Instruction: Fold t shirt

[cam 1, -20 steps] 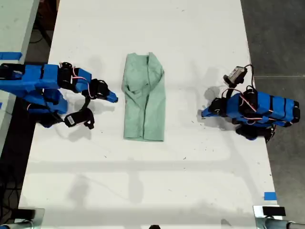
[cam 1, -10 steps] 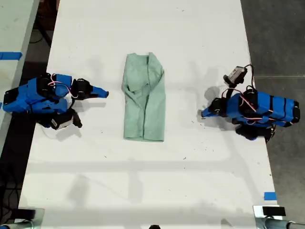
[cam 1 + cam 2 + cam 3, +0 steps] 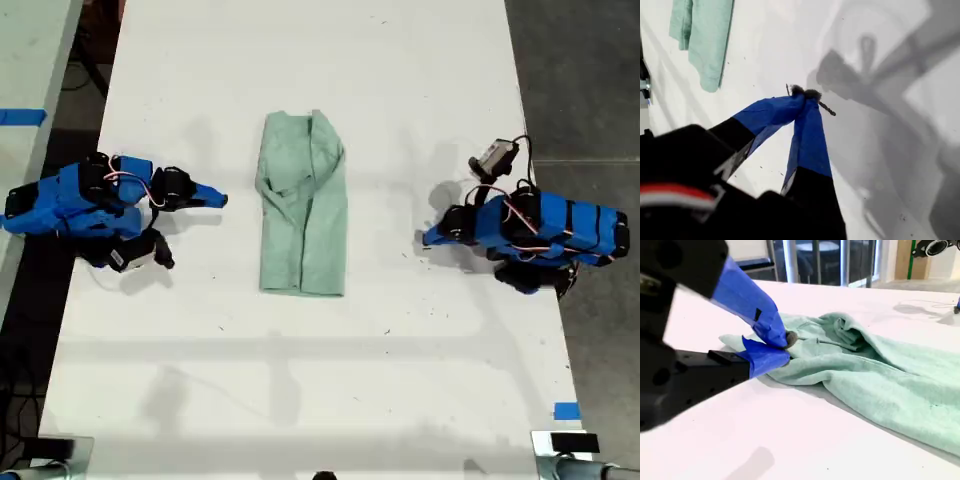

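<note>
Between both arms, t shirt [image 3: 303, 205] folded on table [image 3: 300, 380], first hand [image 3: 805, 95] and second hand [image 3: 785, 346] pressed together, empty.

The second wrist view's edge cuts off the t shirt [image 3: 880, 380].

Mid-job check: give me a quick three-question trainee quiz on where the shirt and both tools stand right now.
1. True or false: the t shirt lies fully spread, sleeves out.
2. Which is nearer the t shirt: A, my first tool, or B, my second tool?
3. Fill in: both tools are ___ and hold nothing.
Key: 1 false, it is folded into a narrow oblong; 2 B; 3 shut.
</note>
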Tool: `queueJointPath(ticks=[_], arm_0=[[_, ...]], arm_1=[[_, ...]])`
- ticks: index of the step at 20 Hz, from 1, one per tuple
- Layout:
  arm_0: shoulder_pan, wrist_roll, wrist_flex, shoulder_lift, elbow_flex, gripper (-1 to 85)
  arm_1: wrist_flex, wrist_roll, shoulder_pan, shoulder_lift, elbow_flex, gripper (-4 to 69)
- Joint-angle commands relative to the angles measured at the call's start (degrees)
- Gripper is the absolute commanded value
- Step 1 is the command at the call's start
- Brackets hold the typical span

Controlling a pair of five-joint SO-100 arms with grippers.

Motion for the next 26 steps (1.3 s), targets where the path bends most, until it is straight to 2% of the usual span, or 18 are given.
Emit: queueJointPath(ticks=[1,26], arm_0=[[-0.7,-0.97,0.18,0.35,0.35,-0.1],[-0.44,-1.49,0.35,0.35,0.44,-0.1]], arm_1=[[0.09,0.09,0.53,0.79,2.55,-1.6],[-0.35,-0.79,0.79,0.79,2.72,-1.6]])
